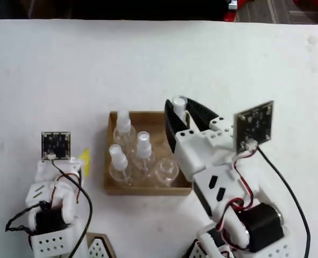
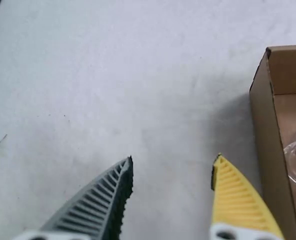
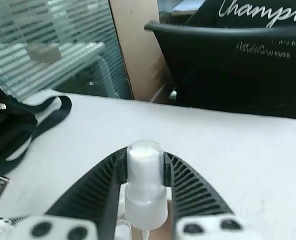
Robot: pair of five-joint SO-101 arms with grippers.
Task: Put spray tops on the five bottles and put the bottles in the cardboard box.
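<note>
1. The white tabletop (image 1: 51,70) carries everything. The left arm rests at its near left side and the right arm at its near right side.
2. The cardboard box (image 1: 148,190) sits mid-table between the arms. It looks light, so a sideways push from either arm would likely slide it and throw off the alignment.
3. The right tool (image 1: 181,107) hangs over the far right corner of the box, its black fingers pinching a spray top (image 3: 146,190) by the head. The grip is high and narrow, so the top could twist or tip as it is pressed down.
4. The left tool (image 2: 173,160) is spread and holds nothing. It is low over bare tabletop just beside the box's left wall, so it braces nothing if the box shifts.
5. Three capped bottles (image 1: 123,126) stand in the box, packed close together. A careless descent could knock one over.
6. One clear bottle (image 1: 167,171) at the near right of the box appears to have no top, and it lies partly under the right arm.
7. I cannot tell whether a fifth bottle stands under the held top. If the thin dip tube misses a neck, it may bend or catch on the rim.
</note>
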